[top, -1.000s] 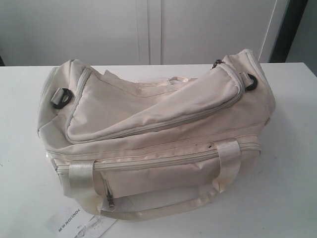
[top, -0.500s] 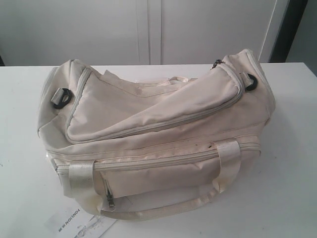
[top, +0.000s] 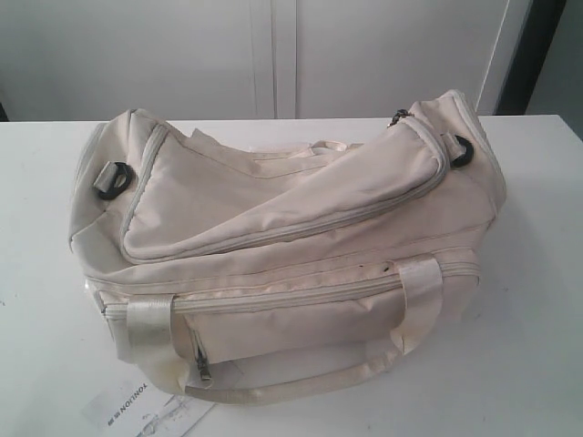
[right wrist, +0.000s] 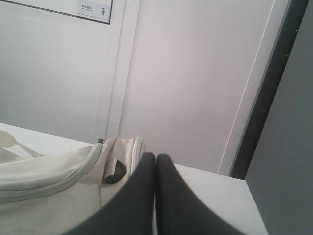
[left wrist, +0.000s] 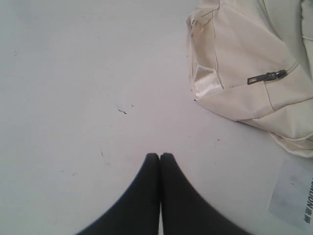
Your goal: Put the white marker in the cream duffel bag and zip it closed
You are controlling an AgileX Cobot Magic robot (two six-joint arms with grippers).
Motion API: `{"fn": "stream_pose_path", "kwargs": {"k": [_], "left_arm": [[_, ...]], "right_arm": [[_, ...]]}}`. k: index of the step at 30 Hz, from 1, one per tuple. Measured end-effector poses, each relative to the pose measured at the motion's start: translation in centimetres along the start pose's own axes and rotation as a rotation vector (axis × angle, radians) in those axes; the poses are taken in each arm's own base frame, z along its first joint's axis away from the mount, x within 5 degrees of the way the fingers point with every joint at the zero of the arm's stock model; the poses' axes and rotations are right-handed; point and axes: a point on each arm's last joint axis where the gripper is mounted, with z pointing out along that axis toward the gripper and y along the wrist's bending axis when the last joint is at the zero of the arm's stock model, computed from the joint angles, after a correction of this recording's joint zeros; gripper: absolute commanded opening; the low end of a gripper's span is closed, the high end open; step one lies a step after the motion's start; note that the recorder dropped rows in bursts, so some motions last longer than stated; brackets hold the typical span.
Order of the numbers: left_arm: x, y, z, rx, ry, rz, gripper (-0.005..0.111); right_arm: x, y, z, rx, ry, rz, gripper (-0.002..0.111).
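Left end effector (left wrist: 160, 155): black fingers pressed together, nothing held, positioned over bare white surface (left wrist: 73, 73) just off the near left corner of the large soft cream fabric duffel bag (left wrist: 244, 58). A printed white paper tag (top: 146, 410) is seen at the near edge, just beside the bag's front. Slim white marker: not seen in any view. Whether it is inside the bag or out of frame cannot be told.

Next back: the satin webbing front handle (top: 301, 382) is laid slack on the surface. A small dark metal pocket zip pull (top: 202, 367) hangs at the front pocket's left end. Above that, the top flap (top: 273, 196) is sagged into the bag. Its zip track looks run shut along the near side; the far side is hidden. The top zip slider (top: 398, 116) is seen at the far right end, near a black D-ring (top: 460, 151). Right end effector (right wrist: 155, 155): fingers pressed together, empty, held beside that right end.

Handling, as judged:
- **Bag:** it is limp, so dragging and bunching are expected when a zip is pulled. Fabric should be pinned near the D-ring by one end effector while the slider tab is pinched by the other.
- **Webbing:** satin is likely slippery, so it is a poor anchor.
- **Marker:** it is expected to be light, rigid and smooth-barrelled. It is best gripped across mid-barrel, clear of the cap.

Behind all: white cabinet doors (top: 273, 55).
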Motion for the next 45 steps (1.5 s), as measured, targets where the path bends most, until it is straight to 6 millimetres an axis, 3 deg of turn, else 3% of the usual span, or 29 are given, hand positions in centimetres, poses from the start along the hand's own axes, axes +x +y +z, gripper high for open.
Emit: {"fn": "stream_pose_path", "kwargs": {"k": [8, 17, 26, 37, 45], "left_arm": [[0.0, 0.0, 0.0, 0.000, 0.000, 0.000, 0.000], [0.0, 0.0, 0.0, 0.000, -0.002, 0.000, 0.000], [0.0, 0.0, 0.0, 0.000, -0.004, 0.000, 0.000], [-0.1, 0.0, 0.0, -0.001, -0.006, 0.000, 0.000], [-0.1, 0.0, 0.0, -0.001, -0.006, 0.000, 0.000]], "right_arm": [[0.0, -0.1, -0.3, 0.010, -0.010, -0.017, 0.000], [0.0, -0.2, -2.0, 0.039, -0.062, 0.133, 0.000], [4.2, 0.3, -2.2, 0.039, 0.039, 0.205, 0.000], [11.1, 1.1, -1.7, 0.041, 0.212, 0.183, 0.000], [13.0, 1.3, -1.7, 0.043, 0.281, 0.152, 0.000]]}}
